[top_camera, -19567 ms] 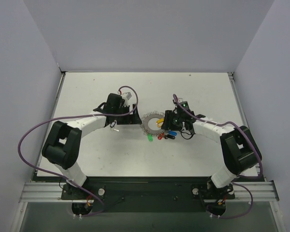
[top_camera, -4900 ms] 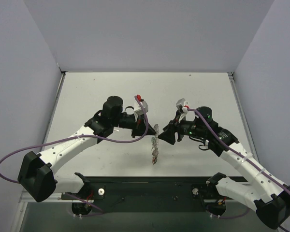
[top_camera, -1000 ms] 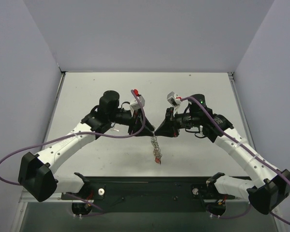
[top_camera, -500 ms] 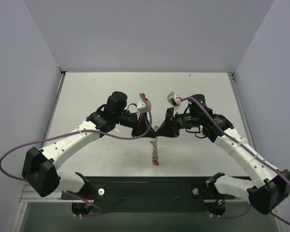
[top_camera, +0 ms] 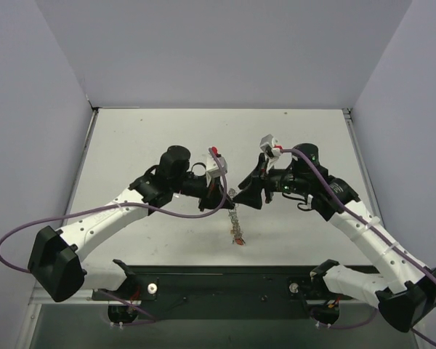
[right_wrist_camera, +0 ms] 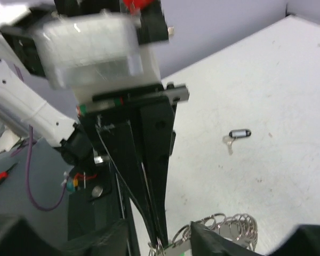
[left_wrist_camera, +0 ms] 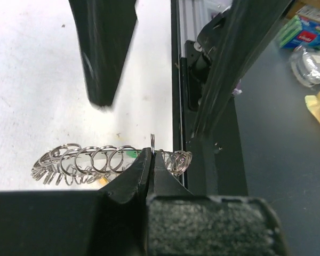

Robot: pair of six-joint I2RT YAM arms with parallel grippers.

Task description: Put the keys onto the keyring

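Handover just made: keyring (left_wrist_camera: 96, 162) pinched tight by its top coils in the left hand (left_wrist_camera: 151, 154), right hand (top_camera: 241, 196) newly released, fingers parted just beside the ring. Hangs edge-on above the surface (top_camera: 131, 145), red key (top_camera: 237, 237) at the low end. Frees the right hand, probably for the black key (right_wrist_camera: 239, 134) lying beyond the ring.

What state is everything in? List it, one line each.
left gripper: shut on the keyring.
right gripper: open, holding nothing.
keyring: clear of the table, dangling.
red key: dangling at the keyring's low end.
black key: lying loose on the table.
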